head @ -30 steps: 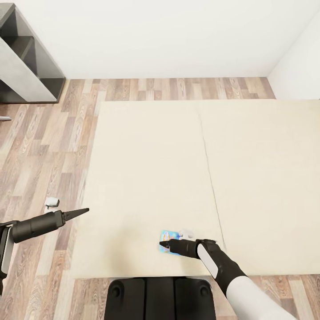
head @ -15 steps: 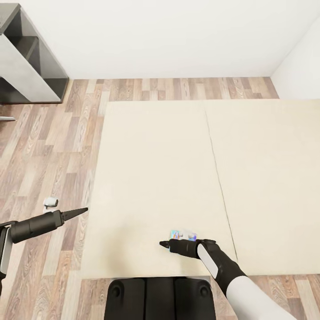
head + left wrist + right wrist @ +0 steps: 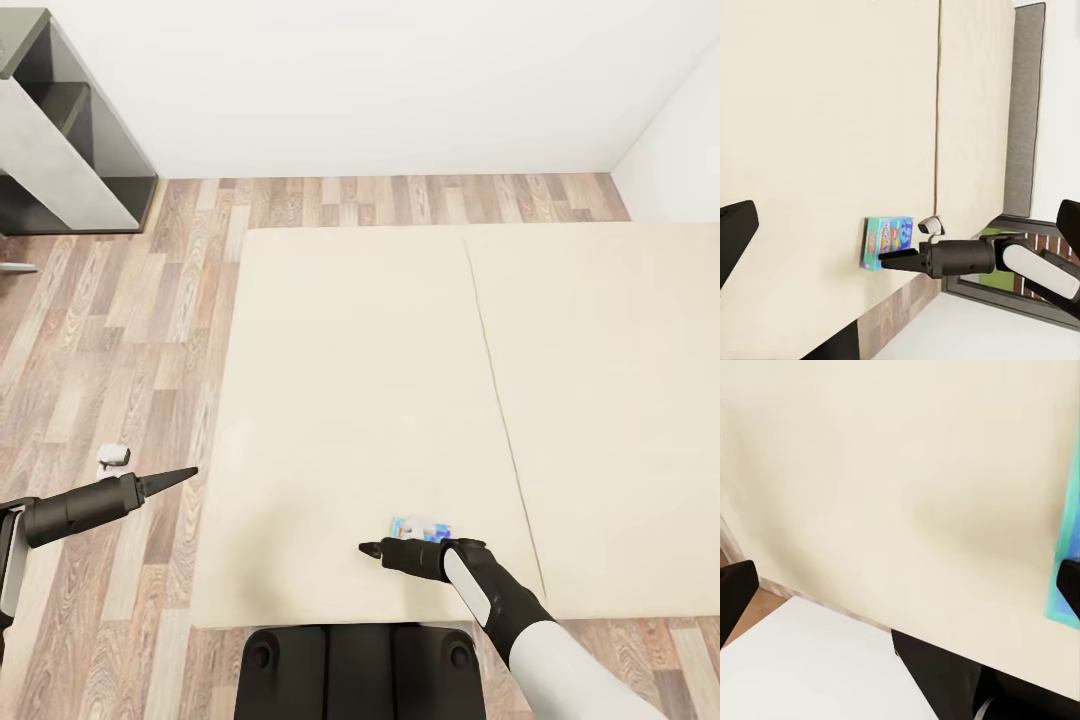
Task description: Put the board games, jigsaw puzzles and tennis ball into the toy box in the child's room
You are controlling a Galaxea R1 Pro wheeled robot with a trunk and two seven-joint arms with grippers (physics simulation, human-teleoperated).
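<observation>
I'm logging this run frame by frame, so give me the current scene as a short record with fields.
place: bed with cream cover, wood-plank floor
board game: small blue box flat on the bed near its edge
right gripper: over the bed, next to the box, not holding it
left gripper: over the floor beside the bed, holding nothing
background: grey shelf unit
</observation>
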